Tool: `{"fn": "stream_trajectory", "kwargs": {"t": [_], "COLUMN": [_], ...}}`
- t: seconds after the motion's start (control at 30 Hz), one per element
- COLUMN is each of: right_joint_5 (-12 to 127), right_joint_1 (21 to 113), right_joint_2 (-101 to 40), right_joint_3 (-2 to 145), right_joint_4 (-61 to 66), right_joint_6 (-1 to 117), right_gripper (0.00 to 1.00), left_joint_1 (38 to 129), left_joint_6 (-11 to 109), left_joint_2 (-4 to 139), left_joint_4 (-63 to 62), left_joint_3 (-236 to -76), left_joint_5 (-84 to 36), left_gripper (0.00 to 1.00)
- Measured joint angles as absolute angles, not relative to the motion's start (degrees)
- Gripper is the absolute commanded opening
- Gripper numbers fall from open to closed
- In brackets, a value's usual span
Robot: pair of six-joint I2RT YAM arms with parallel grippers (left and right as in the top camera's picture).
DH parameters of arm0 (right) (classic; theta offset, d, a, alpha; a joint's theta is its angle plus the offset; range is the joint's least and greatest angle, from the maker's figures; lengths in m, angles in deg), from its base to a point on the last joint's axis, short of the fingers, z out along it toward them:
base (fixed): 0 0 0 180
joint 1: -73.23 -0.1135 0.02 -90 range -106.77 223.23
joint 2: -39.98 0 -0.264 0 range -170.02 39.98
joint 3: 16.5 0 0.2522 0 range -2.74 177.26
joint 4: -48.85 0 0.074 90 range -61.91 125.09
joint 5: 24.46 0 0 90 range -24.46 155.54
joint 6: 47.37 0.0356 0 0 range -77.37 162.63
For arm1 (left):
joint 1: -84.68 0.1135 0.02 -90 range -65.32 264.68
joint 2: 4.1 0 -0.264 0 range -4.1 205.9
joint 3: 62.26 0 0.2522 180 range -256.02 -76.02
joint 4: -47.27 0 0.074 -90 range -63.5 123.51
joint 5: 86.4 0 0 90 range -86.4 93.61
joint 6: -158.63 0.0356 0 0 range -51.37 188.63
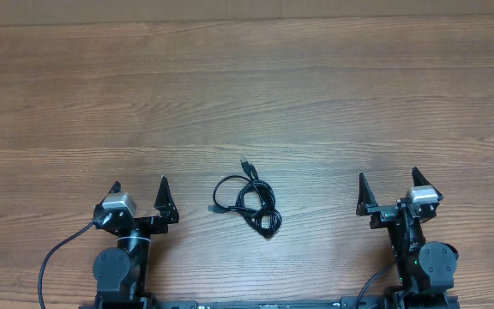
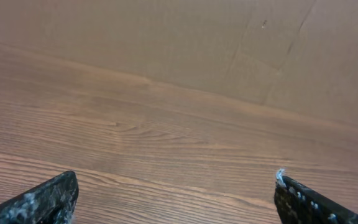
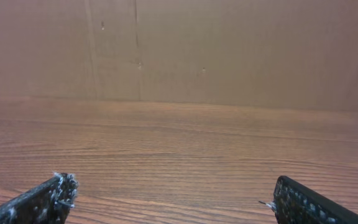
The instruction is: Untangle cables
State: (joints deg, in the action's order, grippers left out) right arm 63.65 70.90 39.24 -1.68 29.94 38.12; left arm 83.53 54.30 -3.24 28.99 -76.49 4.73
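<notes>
The cables (image 1: pixel 250 199) lie as one small bunch of thin black loops near the table's front middle, with a plug end poking up toward the back and another to the left. My left gripper (image 1: pixel 139 190) stands open to the left of the bunch, apart from it. My right gripper (image 1: pixel 388 183) stands open to the right of it, also apart. Neither wrist view shows the cables. In the left wrist view only the spread fingertips (image 2: pixel 48 198), bare wood and the cardboard wall appear; the right wrist view shows the same, with its fingertips (image 3: pixel 45 200) wide apart.
The wooden table (image 1: pixel 247 94) stretches far back from both arms. A cardboard wall (image 3: pixel 229 50) rises along its far edge. A thick black arm wire (image 1: pixel 54 257) curves at the front left beside the left arm's base.
</notes>
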Motion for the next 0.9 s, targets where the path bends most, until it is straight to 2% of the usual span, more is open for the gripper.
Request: {"fn": "stream_trajectory", "kwargs": {"t": [0.77, 0.9], "right_joint_5": [63.6, 63.6], "right_joint_1": [70.9, 70.9], "right_joint_2": [39.2, 39.2], "right_joint_3": [-1.7, -1.7], "right_joint_4": [29.9, 29.9], "right_joint_6": [38.1, 38.1], "right_gripper": [1.0, 1.0], "left_joint_1": [83.5, 83.5], "left_joint_6": [59.9, 60.2], "left_joint_2": [-2.3, -2.1], "left_joint_4": [28.6, 24.2], "left_joint_3": [-76.6, -78.7], "left_joint_5": [4.7, 4.7], "left_gripper": [1.0, 1.0]}}
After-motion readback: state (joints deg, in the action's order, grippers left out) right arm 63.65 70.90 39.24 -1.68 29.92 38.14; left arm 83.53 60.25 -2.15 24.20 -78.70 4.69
